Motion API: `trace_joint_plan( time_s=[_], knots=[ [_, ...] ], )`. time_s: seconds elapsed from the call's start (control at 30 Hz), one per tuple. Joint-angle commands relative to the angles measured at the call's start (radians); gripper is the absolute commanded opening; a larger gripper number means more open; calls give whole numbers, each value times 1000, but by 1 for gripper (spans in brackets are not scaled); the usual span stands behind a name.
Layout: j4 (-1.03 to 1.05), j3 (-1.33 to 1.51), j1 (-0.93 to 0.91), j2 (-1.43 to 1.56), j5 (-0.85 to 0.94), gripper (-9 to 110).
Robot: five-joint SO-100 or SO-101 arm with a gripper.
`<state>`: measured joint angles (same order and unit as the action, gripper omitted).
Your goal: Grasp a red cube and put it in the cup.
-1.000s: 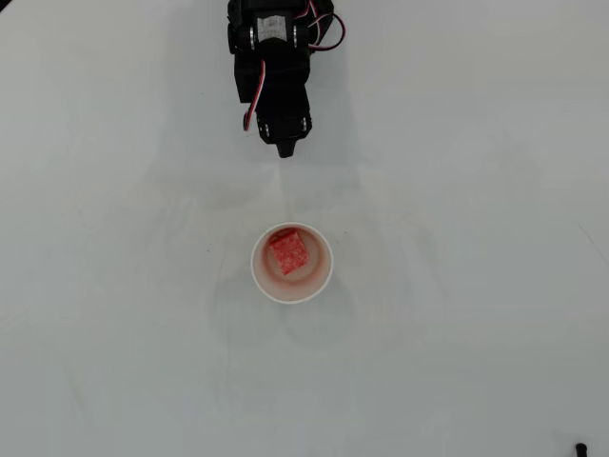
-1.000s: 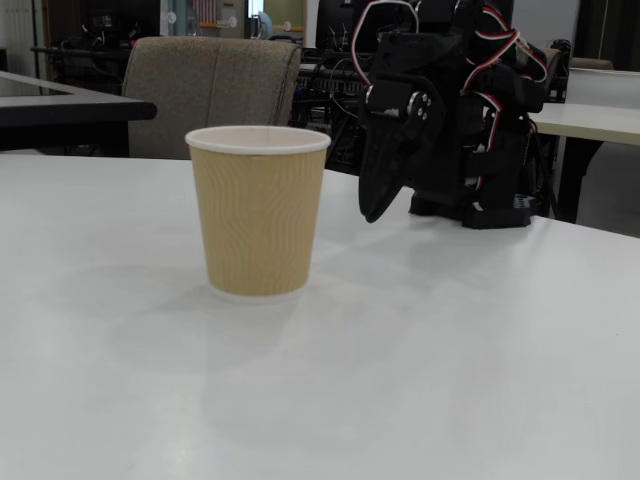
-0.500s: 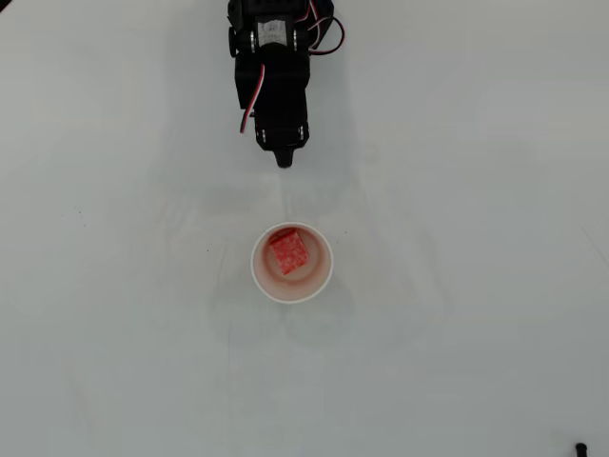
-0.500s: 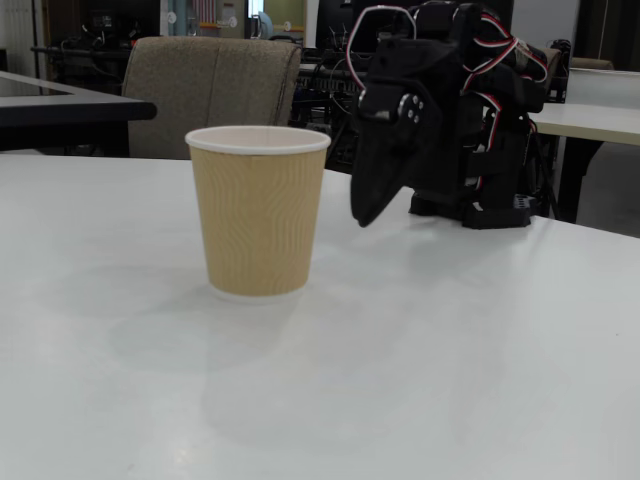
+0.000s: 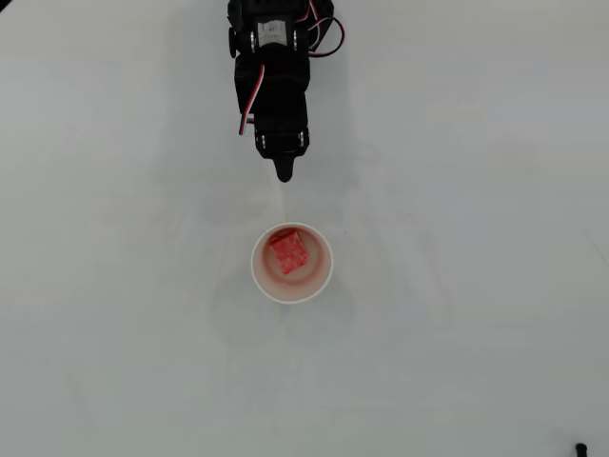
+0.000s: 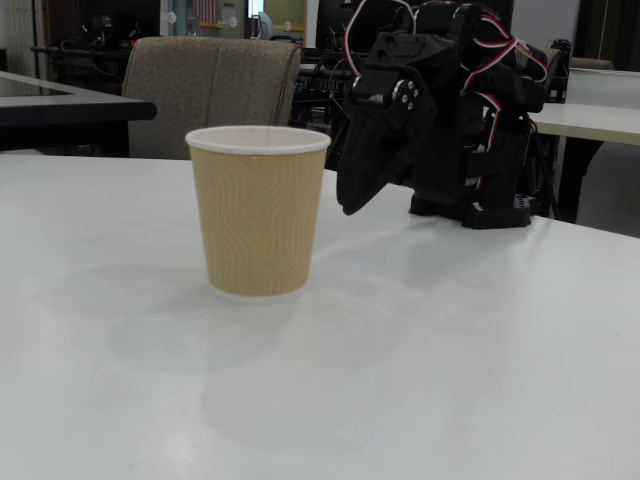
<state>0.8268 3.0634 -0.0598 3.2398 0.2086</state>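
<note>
My gripper [image 5: 284,177] has crept closer toward the cup [image 5: 322,281], fingers pressed together, empty. The red cube [image 5: 288,252] sits inside the cup just beyond my fingertips; placement looks done.

In the fixed view you see the tan, ribbed paper cup [image 6: 258,212] with its white rolled rim standing upright on the pale white desk [image 6: 420,370]. Its inside is hidden from you here. To its right, just behind it, the black claw [image 6: 347,205] points down toward the desk, tip clear of the surface and apart from the cup, its jaws together. Red and white wires loop over the arm. A beige upholstered chair [image 6: 210,95] stands behind the desk.
</note>
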Motion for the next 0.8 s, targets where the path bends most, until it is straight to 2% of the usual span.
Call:
trace_joint_plan(
  time_s=[0.0, 0.37, 0.57, 0.77],
  knots=[
    [-40, 40, 8, 9, 11, 0],
    [-186, 83, 57, 9, -20, 0],
    [-196, 83, 61, 9, -204, 0],
    [-201, 83, 63, 9, -206, 0]
  ],
)
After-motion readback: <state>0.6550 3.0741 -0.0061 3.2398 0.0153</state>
